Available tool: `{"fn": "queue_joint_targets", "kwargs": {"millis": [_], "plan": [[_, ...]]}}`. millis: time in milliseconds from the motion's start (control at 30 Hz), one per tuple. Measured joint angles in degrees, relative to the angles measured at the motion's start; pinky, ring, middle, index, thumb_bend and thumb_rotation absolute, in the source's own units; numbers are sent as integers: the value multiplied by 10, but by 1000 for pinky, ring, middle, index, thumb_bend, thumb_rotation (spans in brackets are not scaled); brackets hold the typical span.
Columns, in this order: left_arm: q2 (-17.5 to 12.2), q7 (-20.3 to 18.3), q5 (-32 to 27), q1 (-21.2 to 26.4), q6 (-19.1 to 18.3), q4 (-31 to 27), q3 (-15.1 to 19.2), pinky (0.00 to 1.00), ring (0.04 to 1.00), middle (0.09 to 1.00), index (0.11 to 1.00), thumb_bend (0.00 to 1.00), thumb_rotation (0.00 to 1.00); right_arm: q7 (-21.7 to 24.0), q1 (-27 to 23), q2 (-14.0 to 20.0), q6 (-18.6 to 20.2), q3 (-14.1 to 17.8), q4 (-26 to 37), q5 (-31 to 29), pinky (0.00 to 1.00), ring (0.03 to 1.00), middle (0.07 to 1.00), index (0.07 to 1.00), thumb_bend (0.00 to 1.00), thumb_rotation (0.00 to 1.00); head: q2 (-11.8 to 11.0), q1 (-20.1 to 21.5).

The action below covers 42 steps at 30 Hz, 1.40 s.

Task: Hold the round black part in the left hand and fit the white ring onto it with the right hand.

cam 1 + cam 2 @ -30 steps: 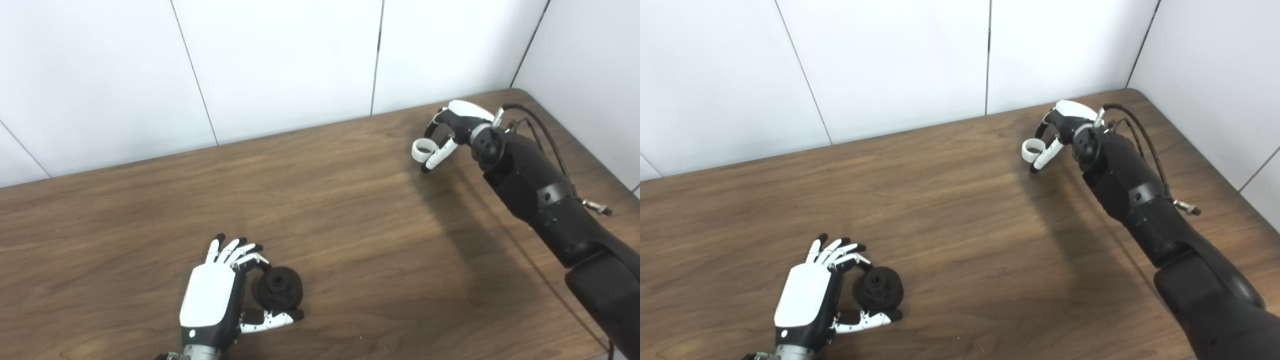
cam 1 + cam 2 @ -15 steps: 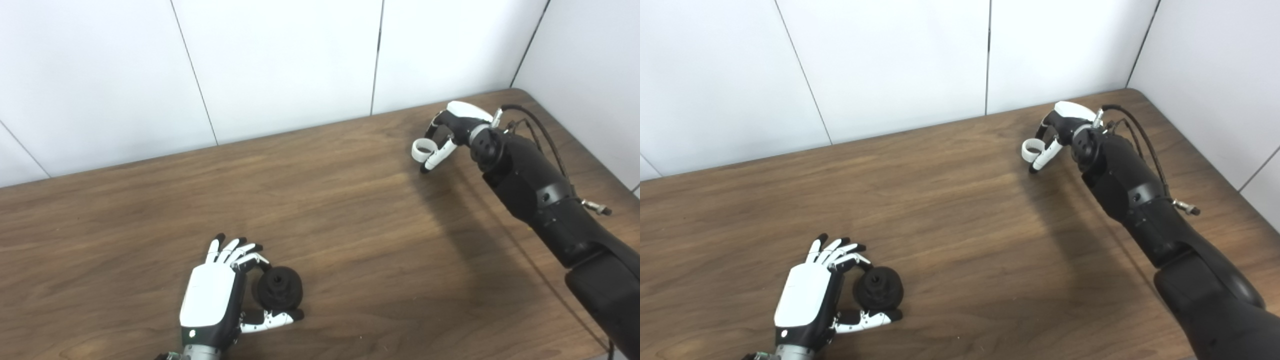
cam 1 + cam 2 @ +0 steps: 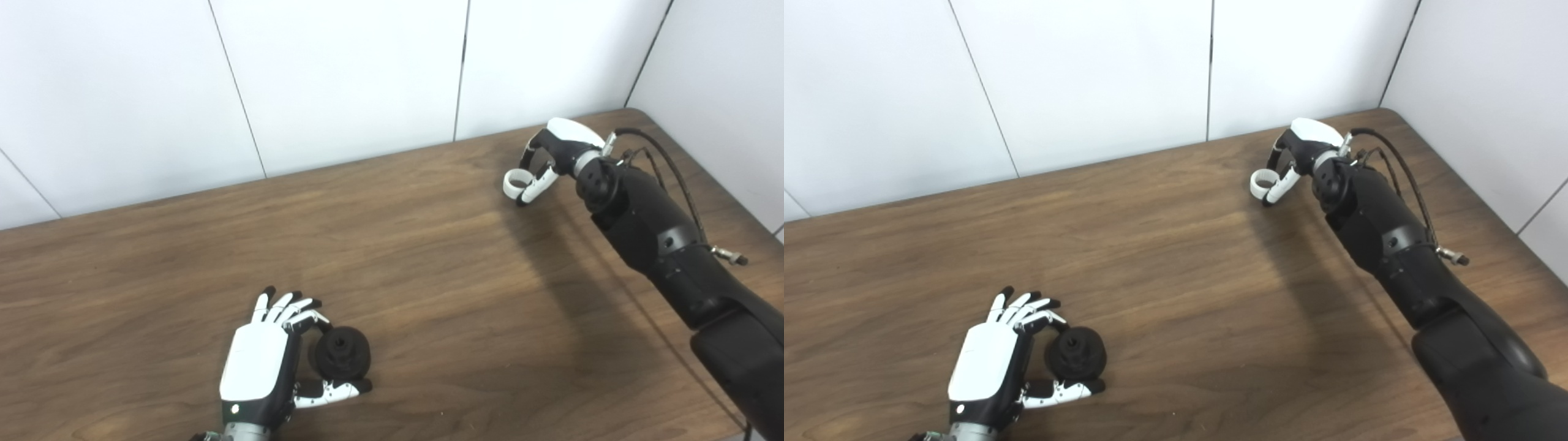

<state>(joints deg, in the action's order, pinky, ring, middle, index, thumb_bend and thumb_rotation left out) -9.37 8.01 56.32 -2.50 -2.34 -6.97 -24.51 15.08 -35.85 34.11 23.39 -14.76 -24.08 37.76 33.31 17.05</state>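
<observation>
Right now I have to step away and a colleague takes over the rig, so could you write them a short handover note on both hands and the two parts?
Left hand: low on the wooden table, near edge, index finger and thumb pinching the round black part; whether it is lifted cannot be told.
Right hand: far right of the table, shut on the white ring, pinched at the fingertips.
Done: both parts are in hand.
Left: carry the ring across to the black part, line it up and fit it on. The parts are far apart.
</observation>
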Motion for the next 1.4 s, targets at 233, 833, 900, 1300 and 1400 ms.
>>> {"fn": "queue_joint_targets", "kwargs": {"millis": [233, 833, 900, 1300, 1400], "plan": [[0, -1, 1, 0, -2, -2, 0, 1000, 879, 787, 484, 524, 54, 0, 1, 1, 0, 0, 2, -2, 907, 971, 870, 485, 522, 129, 2, -3], [0, 2, 8, -2, -4, -3, -4, 1000, 882, 785, 484, 524, 54, 116, 14, -7, -12, -64, 209, 16, 977, 980, 858, 484, 524, 132, 11, -29], [1, 2, 10, -2, -5, -3, -5, 1000, 883, 786, 484, 524, 54, 122, 14, -16, -12, -66, 230, 19, 980, 982, 857, 484, 524, 132, 13, -33], [10, 2, 23, -3, -18, -6, -12, 1000, 885, 789, 484, 524, 54, 168, 38, -35, -28, -98, 338, 43, 958, 958, 842, 483, 524, 132, 34, -78], [13, 2, 25, -5, -22, -6, -13, 1000, 888, 790, 484, 524, 54, 175, 53, -42, -34, -100, 370, 49, 955, 952, 838, 483, 524, 132, 40, -88]]}}
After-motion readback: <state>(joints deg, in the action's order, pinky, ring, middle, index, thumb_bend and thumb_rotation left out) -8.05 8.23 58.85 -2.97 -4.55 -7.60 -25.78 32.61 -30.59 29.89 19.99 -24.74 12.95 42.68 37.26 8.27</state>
